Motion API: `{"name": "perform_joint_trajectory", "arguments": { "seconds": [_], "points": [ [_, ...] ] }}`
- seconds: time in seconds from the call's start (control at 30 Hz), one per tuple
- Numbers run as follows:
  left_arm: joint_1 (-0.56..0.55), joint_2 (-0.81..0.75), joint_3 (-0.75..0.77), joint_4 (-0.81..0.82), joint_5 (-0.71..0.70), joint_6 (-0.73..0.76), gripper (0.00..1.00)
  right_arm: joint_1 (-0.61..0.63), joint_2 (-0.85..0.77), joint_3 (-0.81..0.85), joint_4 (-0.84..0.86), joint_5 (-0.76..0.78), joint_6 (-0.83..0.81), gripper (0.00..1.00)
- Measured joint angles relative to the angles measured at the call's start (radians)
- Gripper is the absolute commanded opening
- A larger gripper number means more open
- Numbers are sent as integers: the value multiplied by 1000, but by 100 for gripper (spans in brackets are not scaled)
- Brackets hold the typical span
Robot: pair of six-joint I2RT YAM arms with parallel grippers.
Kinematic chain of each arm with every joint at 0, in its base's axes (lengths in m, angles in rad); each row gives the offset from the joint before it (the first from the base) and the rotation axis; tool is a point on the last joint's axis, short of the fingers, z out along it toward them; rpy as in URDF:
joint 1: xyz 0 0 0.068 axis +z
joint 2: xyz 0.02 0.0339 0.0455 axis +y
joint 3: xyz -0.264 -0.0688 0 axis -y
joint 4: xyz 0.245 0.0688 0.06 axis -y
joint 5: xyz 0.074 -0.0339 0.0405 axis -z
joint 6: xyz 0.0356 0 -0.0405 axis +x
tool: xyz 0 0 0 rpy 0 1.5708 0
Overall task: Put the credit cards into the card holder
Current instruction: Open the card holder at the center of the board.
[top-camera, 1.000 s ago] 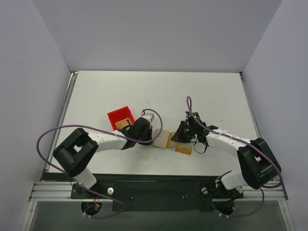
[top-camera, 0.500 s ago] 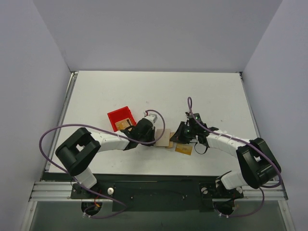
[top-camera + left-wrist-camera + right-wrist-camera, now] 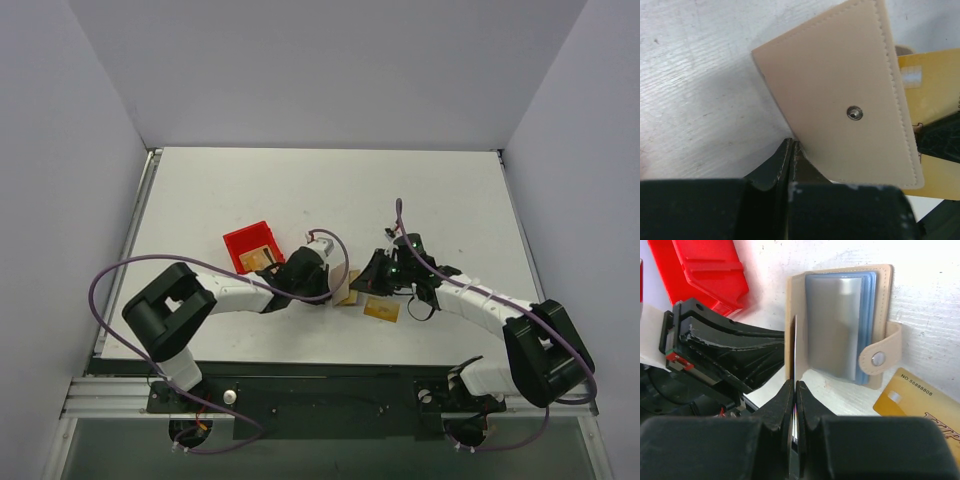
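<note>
- The wallet (image 3: 830, 90) was matt beige, leather-like, with stitched edges; its snap (image 3: 854, 113) was shiny metal.
- Its sleeves (image 3: 832, 325) were glossy bluish plastic.
- The card (image 3: 925, 405) was smooth yellow plastic.
- The bin (image 3: 705, 270) was shiny red plastic.
- The surface (image 3: 695, 85) was white, matt and grainy.

White bench (image 3: 420, 190), matte. Lying on it: red bin (image 3: 250, 243) left of centre; open card holder (image 3: 343, 287) mid-front; orange-yellow credit card (image 3: 381, 311) just beside.

beige card holder (image 3: 835, 325) open, blue-grey sleeves showing, orange credit card (image 3: 920, 400) flat beside its snap tab
</note>
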Motion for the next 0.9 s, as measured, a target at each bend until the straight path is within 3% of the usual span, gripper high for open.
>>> {"name": "perform_joint_trajectory", "arguments": {
  "seconds": [0.5, 0.9],
  "points": [
    [-35, 20, 2, 36, 55, -5, 0, 20, 43, 3, 35, -47, 0, 0],
    [-33, -11, -36, 40, -35, -38, 0, 78, 146, 72, 42, -29, -23, 0]
  ]
}}
